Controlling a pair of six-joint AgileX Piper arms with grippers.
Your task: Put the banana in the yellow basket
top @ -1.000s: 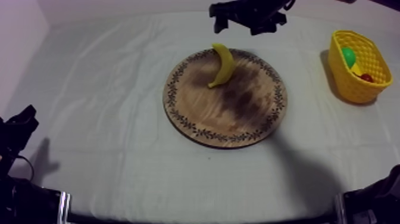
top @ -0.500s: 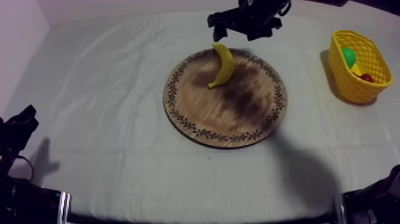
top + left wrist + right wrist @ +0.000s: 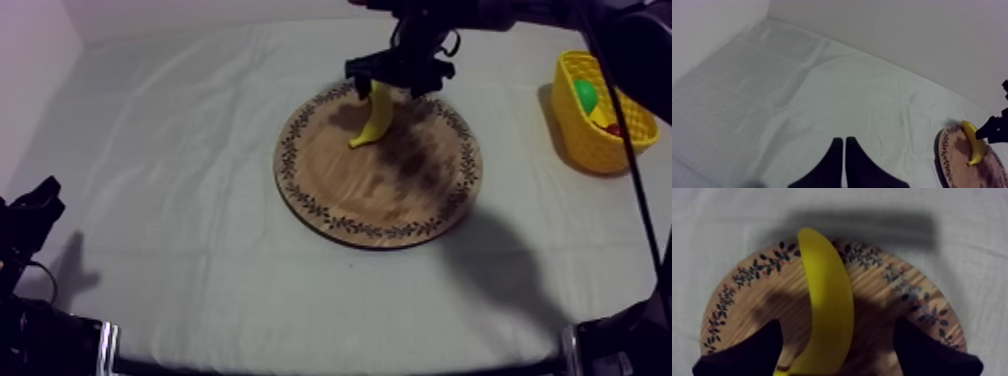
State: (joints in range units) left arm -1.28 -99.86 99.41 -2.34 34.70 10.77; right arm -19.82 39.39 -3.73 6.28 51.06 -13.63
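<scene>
A yellow banana (image 3: 377, 119) lies on the round wooden board (image 3: 400, 205) with a patterned rim, near the board's far edge. My right gripper (image 3: 388, 82) hangs open directly over the banana's far end, one finger on each side of it. From the right wrist, the banana (image 3: 824, 303) runs between the two spread fingers (image 3: 747, 350) above the board (image 3: 737, 298). My left gripper (image 3: 844, 162) is shut on nothing, low at the table's left, with the banana (image 3: 973, 146) and board (image 3: 962, 167) far off. The yellow basket (image 3: 600, 115) stands at the far right.
The basket holds a green fruit (image 3: 585, 94) and a small red fruit (image 3: 617, 130). Grey-white cloth (image 3: 180, 200) covers the table around the board. My left arm (image 3: 30, 225) rests at the lower left edge.
My right gripper has come down and forward from behind the board to sit over the banana's far end. The banana, board and left arm have not moved.
</scene>
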